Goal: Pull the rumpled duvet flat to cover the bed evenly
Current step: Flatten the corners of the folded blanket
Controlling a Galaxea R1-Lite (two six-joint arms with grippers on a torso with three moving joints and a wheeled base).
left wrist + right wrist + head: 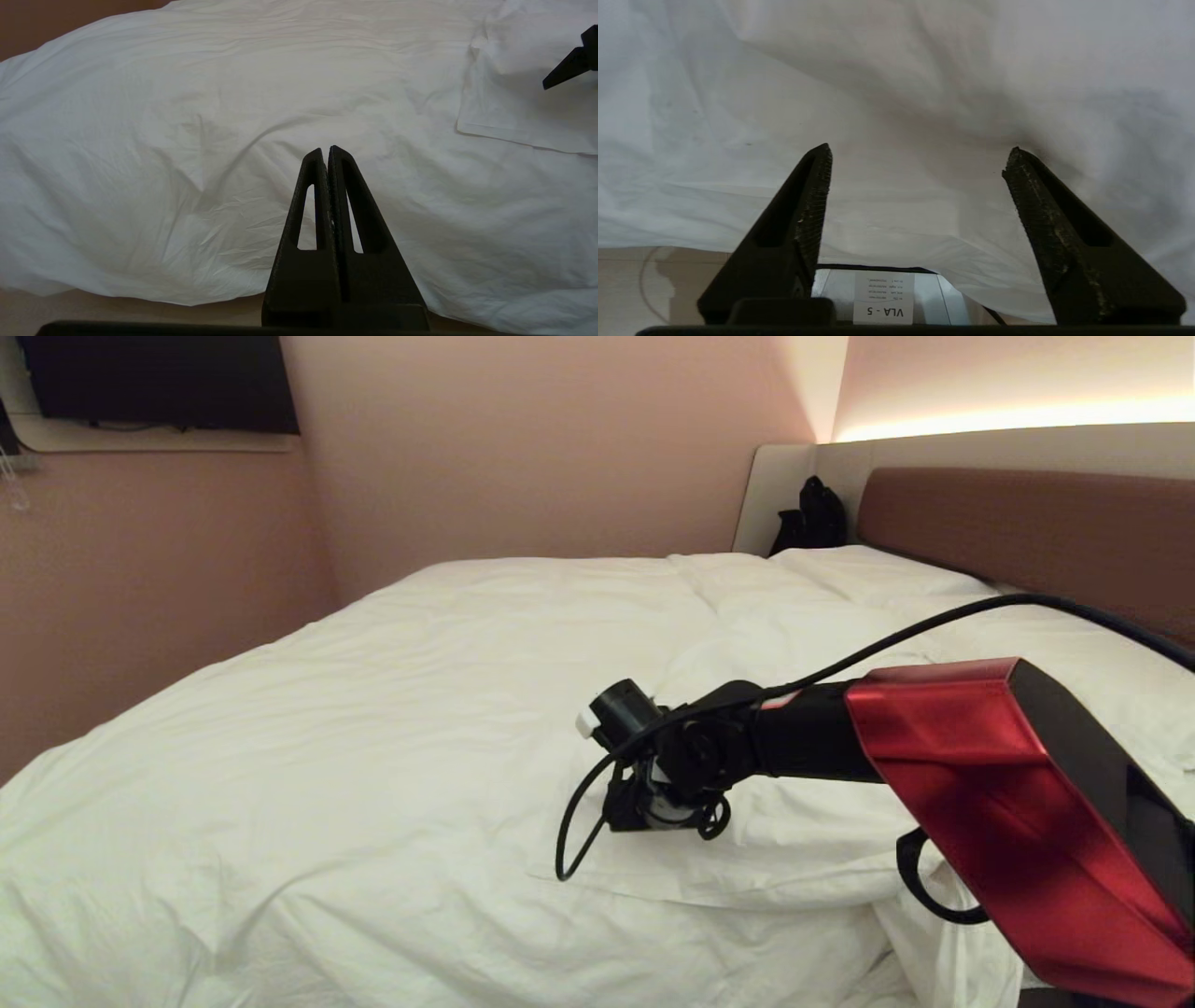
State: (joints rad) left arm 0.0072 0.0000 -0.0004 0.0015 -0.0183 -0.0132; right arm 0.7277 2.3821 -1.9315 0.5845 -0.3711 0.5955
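Over the near right part of the bed (pixel 1027 523): right gripper (pixel 917 161) spread wide, holding nothing.
Duvet (pixel 373 728) covers most of the mattress, but a folded-back flap (pixel 747 859) lies doubled just under that gripper, likely the next thing to grab and pull flat. Left gripper (pixel 325 151) sits pinched shut, empty, near the duvet's near edge, idle.

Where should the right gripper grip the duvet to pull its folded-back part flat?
Judging by the head view, the turned-back flap's free hem on the duvet. The open right gripper could come down from the near side, since that hem lies loose and liftable.
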